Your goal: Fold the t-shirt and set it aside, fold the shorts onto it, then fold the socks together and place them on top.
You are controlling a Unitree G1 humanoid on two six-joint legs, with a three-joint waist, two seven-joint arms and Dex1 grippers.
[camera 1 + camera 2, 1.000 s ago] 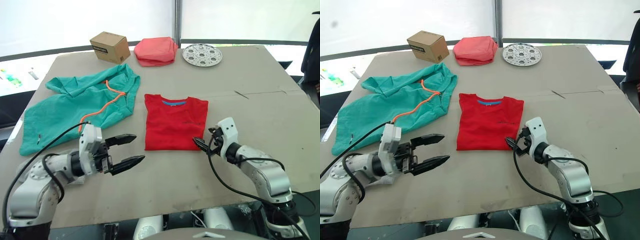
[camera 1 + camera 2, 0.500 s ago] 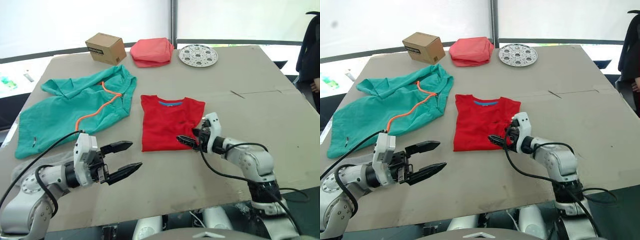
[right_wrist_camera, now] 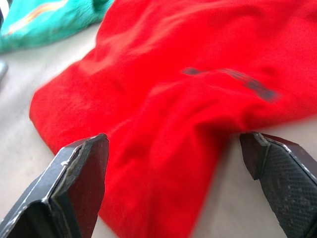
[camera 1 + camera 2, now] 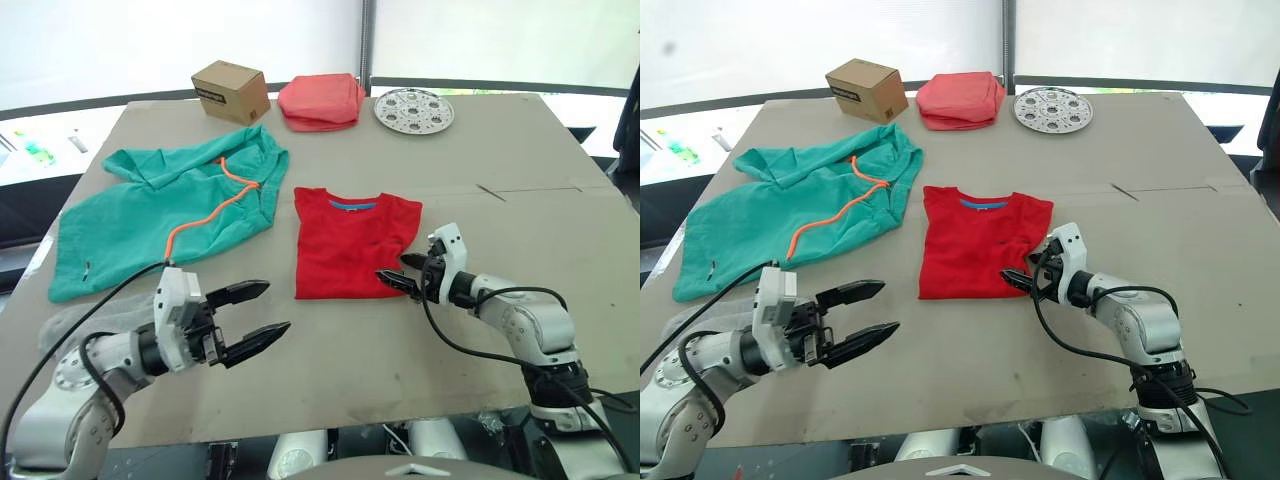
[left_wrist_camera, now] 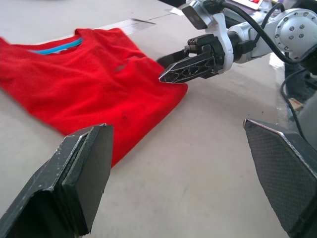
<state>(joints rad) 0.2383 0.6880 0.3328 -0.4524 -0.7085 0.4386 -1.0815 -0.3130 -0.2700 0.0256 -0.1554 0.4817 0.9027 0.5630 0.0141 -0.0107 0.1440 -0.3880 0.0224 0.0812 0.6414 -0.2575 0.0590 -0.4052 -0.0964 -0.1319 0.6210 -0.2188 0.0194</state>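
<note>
The red t-shirt lies folded into a rectangle at the table's middle, blue neckband at its far edge. My right gripper is open at the shirt's near right corner. In the right wrist view that red corner lies between the spread fingers. My left gripper hovers open over bare table, in front of and left of the shirt, holding nothing. The teal shorts with an orange cord lie spread out on the left. A pale grey shape by the left edge may be the socks; I cannot tell.
Along the far edge of the table stand a cardboard box, a salmon-pink cloth bundle and a round perforated metal plate. Bare table stretches to the right of the shirt and in front of it.
The camera view shifted. My right gripper moved left from beside the shirt's near right corner onto it, then drew back slightly. The left gripper stayed open in about the same place.
</note>
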